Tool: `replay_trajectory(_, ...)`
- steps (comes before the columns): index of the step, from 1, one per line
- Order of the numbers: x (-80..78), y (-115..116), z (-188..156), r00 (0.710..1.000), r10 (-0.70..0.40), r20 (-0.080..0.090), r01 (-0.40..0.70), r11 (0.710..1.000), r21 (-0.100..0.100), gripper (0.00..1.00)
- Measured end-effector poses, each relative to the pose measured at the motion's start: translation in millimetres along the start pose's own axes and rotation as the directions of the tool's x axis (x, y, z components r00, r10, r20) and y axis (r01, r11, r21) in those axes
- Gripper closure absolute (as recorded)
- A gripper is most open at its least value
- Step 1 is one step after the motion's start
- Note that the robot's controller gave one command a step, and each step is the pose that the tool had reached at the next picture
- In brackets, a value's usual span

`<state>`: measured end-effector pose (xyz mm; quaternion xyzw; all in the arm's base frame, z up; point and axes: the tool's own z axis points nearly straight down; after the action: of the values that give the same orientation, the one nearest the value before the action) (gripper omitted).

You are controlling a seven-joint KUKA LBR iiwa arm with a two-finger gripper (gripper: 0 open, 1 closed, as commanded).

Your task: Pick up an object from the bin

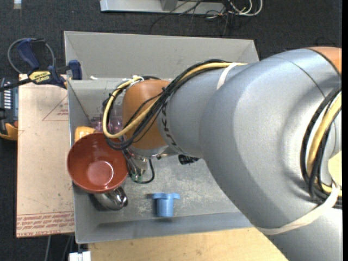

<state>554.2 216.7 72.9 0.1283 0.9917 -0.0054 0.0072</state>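
Arm low in the grey metal bin (157, 56) — no pick confirmed yet

The gripper (138, 166) sits just beside the red-brown round bowl (97, 166) at the bin's left side; whether it is clenched cannot be told — the lift, I judge, is not yet done.

A robotics lab: a big grey robot arm (244, 135) reaches into a metal bin (163, 50), and well beyond its gripper (137, 166) loose cables (239, 4) trail over dark carpet (65, 10).

A blue plastic spool (165, 204) stands alone, near a shiny metal cup (111, 200) that lies partly under a red-brown bowl (97, 165). Farther back, cables (242, 3) and a grey bar (136, 4) lie on dark carpet (43, 15).
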Motion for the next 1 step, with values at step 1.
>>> replay_trajectory(1, 1.4, -1.1, -10.5, 1.0, 0.0, -0.005, 0.0, 1.0, 0.002, 1.0)
